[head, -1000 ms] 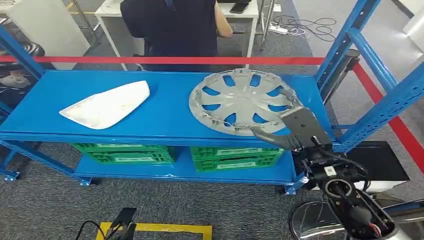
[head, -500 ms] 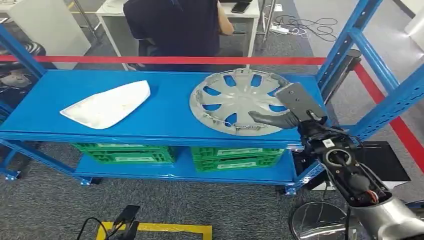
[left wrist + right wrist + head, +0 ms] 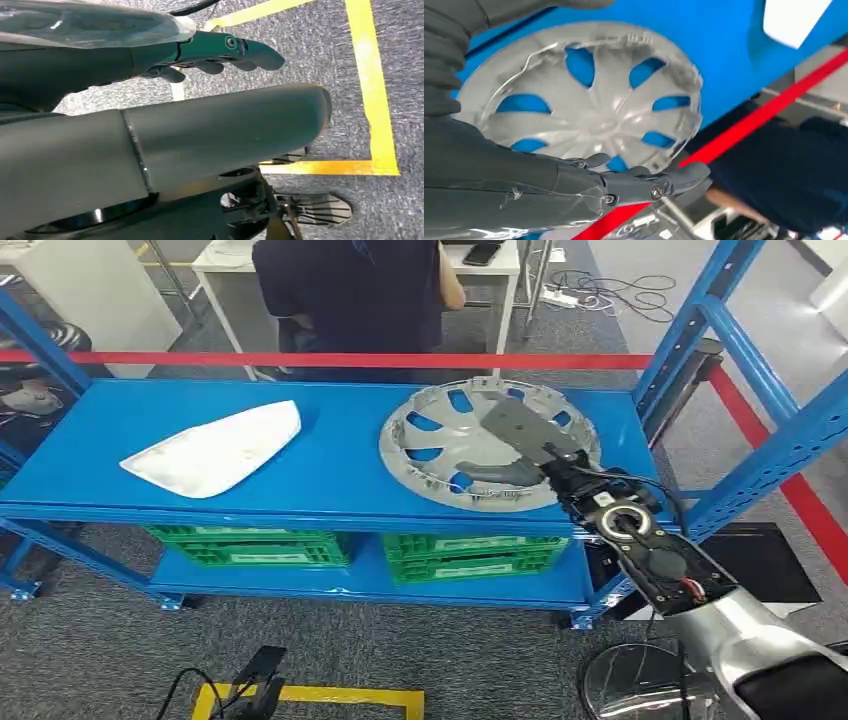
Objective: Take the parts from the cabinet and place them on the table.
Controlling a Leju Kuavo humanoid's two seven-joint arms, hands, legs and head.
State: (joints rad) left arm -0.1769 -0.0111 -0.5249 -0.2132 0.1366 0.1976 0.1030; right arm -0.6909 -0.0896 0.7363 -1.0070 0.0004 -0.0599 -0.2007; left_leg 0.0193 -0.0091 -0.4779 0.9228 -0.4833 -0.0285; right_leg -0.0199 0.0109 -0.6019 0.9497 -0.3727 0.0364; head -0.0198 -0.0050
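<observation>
A silver hubcap (image 3: 455,435) lies flat on the right half of the blue cabinet shelf (image 3: 330,470). A white curved panel (image 3: 215,450) lies on the shelf's left half. My right hand (image 3: 525,440) reaches over the hubcap's right side with its fingers stretched out and nothing in them. In the right wrist view the fingers (image 3: 639,182) hover just above the hubcap (image 3: 599,115), with the thumb apart from them. My left hand (image 3: 225,52) hangs beside my body over the grey carpet, fingers loose and holding nothing.
Green crates (image 3: 250,548) (image 3: 470,555) fill the lower shelf. A person (image 3: 350,290) sits behind the cabinet, past a red bar (image 3: 200,358). Blue uprights (image 3: 740,370) rise at the right end. Yellow floor tape (image 3: 310,700) marks the carpet in front.
My right hand has risen from the shelf's front right edge and moved left and forward over the hubcap. The hubcap and the white panel have stayed put.
</observation>
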